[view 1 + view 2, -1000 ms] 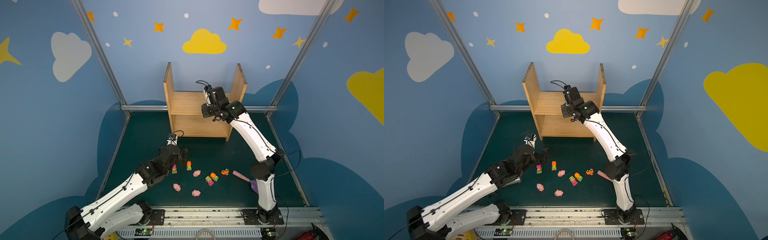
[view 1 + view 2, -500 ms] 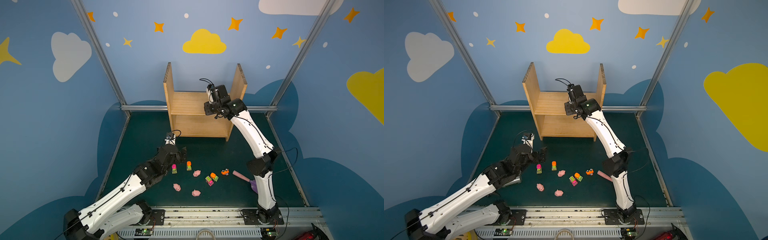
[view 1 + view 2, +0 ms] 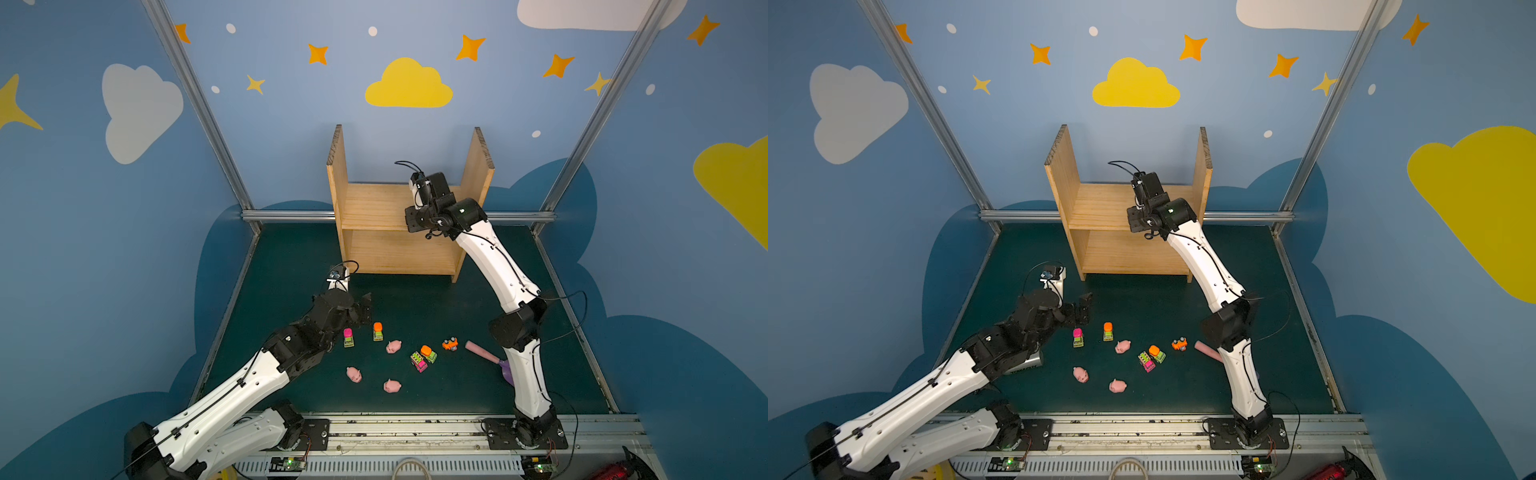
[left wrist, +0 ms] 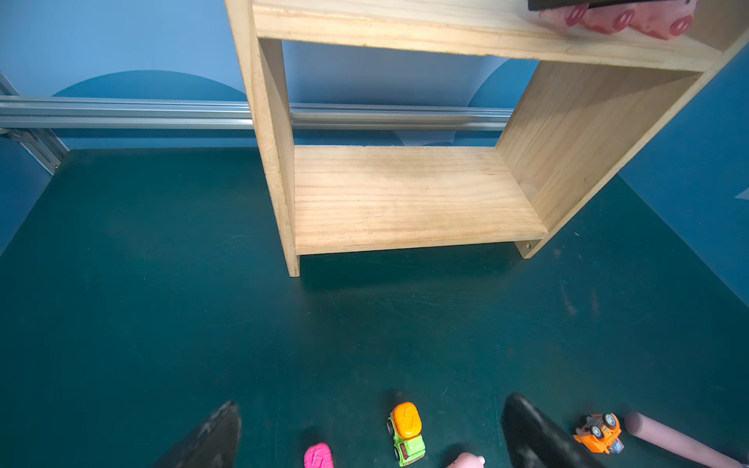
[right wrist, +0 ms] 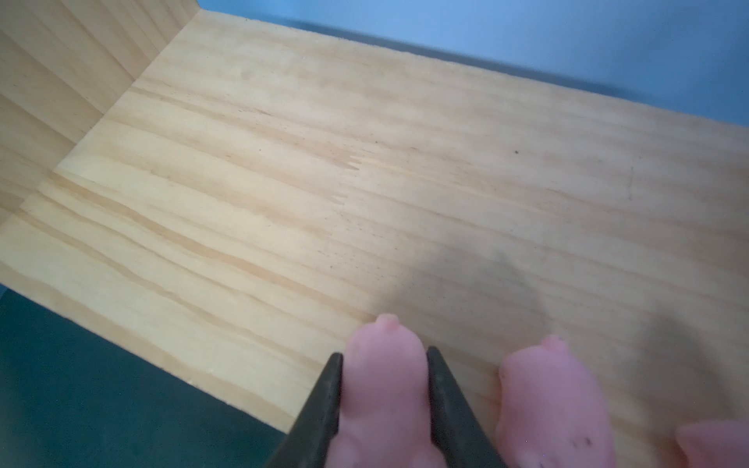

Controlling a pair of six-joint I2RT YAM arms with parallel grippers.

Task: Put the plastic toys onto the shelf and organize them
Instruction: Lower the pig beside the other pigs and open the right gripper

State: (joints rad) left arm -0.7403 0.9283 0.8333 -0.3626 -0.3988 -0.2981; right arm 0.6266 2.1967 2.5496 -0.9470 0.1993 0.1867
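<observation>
My right jaws are closed on a pig point(image 5: 383, 389) on the shelf point(image 3: 374, 203) upper board, two more pigs point(image 5: 551, 401) just beside it. My left jaws are wide open, empty, high over the worktop point(image 3: 415, 299). Three pigs point(image 3: 393, 345) and five vehicles point(image 3: 424, 357) lie on the worktop.

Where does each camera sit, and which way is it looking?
Both top views: high above the arm bases, looking down at table, shelf, left arm, right arm.
Left wrist: high over the table, facing the shelf; the open left gripper shows.
Right wrist: above the shelf's upper board; the right gripper, shut on a pig, shows.
Shared: both wrist views show pink pigs on that board.
</observation>
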